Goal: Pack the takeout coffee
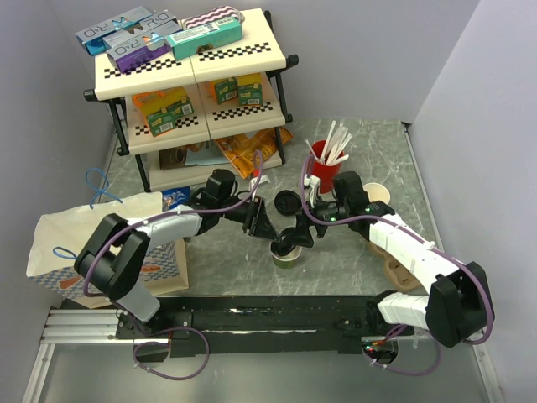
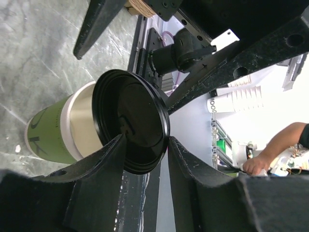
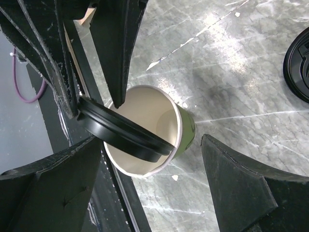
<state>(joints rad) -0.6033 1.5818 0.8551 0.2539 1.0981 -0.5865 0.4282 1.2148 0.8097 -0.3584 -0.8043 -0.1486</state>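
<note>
Loose in my left pincer (image 2: 145,145), a round black plastic lid (image 2: 130,116) tilts over a small green paper cup (image 2: 48,130); my right pincer (image 3: 150,140) gapes wide.

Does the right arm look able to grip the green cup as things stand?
No. The right gripper is open, with the green cup beyond its fingers. The left gripper has the black lid loose, tilted over the cup's mouth, which puts it in the way.

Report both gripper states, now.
Left gripper: partly open and opening, with the lid's edge loose between its fingers.
Right gripper: open, with a finger on either side of the lid.
</note>
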